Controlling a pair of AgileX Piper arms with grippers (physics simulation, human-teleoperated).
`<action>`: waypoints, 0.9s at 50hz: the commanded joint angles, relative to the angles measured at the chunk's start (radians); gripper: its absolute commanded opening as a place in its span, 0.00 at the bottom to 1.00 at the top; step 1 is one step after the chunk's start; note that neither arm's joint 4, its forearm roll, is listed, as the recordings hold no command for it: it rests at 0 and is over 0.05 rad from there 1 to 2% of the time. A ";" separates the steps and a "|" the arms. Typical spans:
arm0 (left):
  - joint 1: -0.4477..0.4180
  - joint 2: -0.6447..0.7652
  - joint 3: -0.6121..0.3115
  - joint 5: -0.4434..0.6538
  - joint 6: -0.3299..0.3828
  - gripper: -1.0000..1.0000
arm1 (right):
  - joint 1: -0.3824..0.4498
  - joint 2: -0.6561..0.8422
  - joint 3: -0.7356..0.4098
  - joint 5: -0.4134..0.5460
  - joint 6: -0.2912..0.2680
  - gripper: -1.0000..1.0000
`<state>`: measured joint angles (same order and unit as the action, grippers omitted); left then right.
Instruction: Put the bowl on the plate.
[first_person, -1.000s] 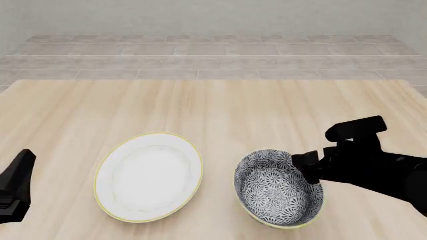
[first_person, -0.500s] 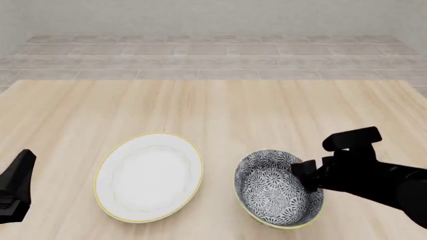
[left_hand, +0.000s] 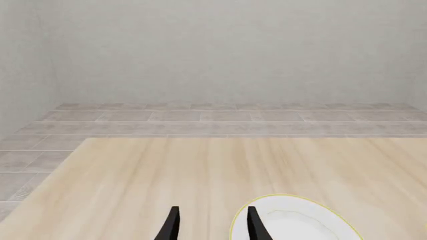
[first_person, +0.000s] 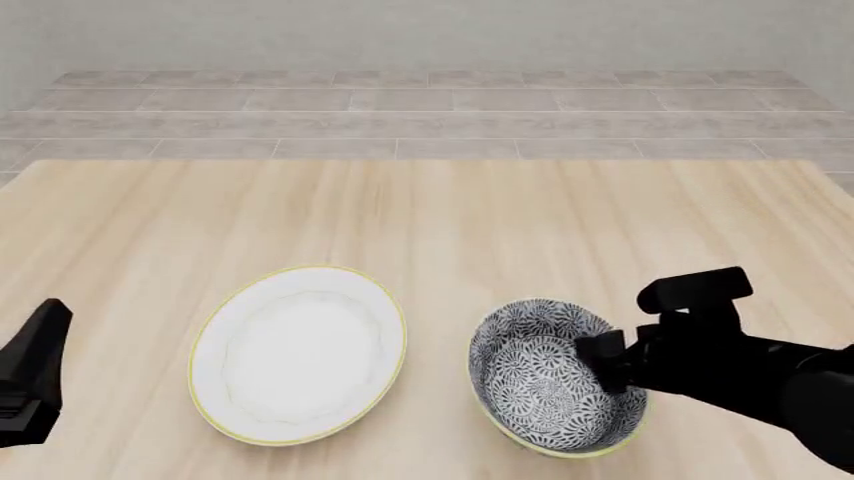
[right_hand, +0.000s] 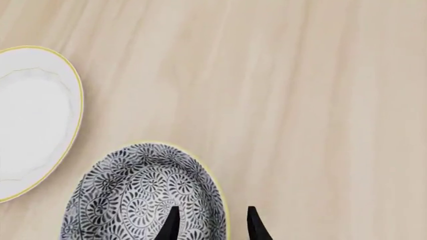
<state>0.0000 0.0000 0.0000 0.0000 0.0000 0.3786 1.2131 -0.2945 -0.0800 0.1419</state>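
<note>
At the bowl's right rim: right claw (right_hand: 209, 224) is spread apart, one finger inside the bowl (first_person: 554, 375) over the pattern, the other outside past the pale rim, so the rim sits in the gap between them. Can't tell if either fingertip touches the rim yet. Nothing clamped. In the front view the right arm comes in from the lower right and its dark body covers the bowl's right edge.

Bowl stands upright on the desk (first_person: 441, 215), near side, right of centre. Blue-and-white floral inside, yellowish rim.

Plate (first_person: 298, 353) lies flat on the desk just left of the bowl, a strip of bare wood between them, not touching. White, thin yellow rim, faint scalloped ring inside. Nothing on it; bowl not yet on the plate.

Left claw (left_hand: 209, 225) sits at the near left edge of the desk, well clear of the plate's left side. Fingers parted, holding nothing. Left wrist view shows the plate's edge just beyond one fingertip.

Beyond the desk's far edge: tiled floor (first_person: 427, 110), plain wall behind.
</note>
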 joint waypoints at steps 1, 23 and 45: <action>0.000 0.000 0.000 0.000 0.000 1.00 | 0.010 0.025 0.011 -0.031 0.017 1.00; 0.000 0.000 0.000 0.000 0.000 1.00 | 0.014 0.033 0.023 -0.047 0.035 1.00; 0.000 0.000 0.000 0.000 0.000 1.00 | -0.020 0.019 0.029 -0.048 0.013 0.00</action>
<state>0.0000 0.0000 0.0000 0.0000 0.0000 0.3750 1.2381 -0.2680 -0.1295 0.1635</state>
